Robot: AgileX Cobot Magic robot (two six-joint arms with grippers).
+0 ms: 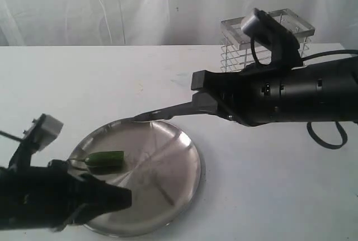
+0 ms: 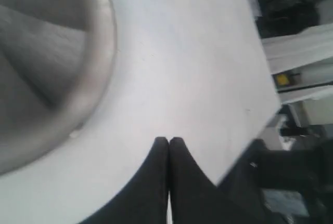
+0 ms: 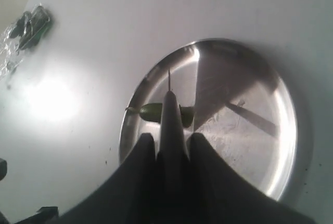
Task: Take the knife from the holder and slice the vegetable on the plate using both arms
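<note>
The shiny round plate (image 1: 168, 162) lies at front centre, and the green vegetable (image 1: 105, 159) rests on its left part. My right gripper (image 1: 208, 102) is shut on the knife's black handle, and the dark blade (image 1: 162, 113) points left over the plate's far rim. In the right wrist view the knife (image 3: 170, 115) runs out between the fingers above the vegetable (image 3: 150, 112) and plate (image 3: 281, 146). My left gripper (image 1: 127, 198) hovers over the plate's near-left edge, shut and empty. Its closed fingertips (image 2: 168, 142) hang above white table beside the plate (image 2: 78, 99). The wire holder (image 1: 238, 51) stands behind the right arm.
The white table (image 1: 268, 196) stretches right and behind the plate. A crumpled clear wrapper (image 3: 28, 29) lies on the table away from the plate. The table's edge and dark equipment (image 2: 291, 146) show in the left wrist view.
</note>
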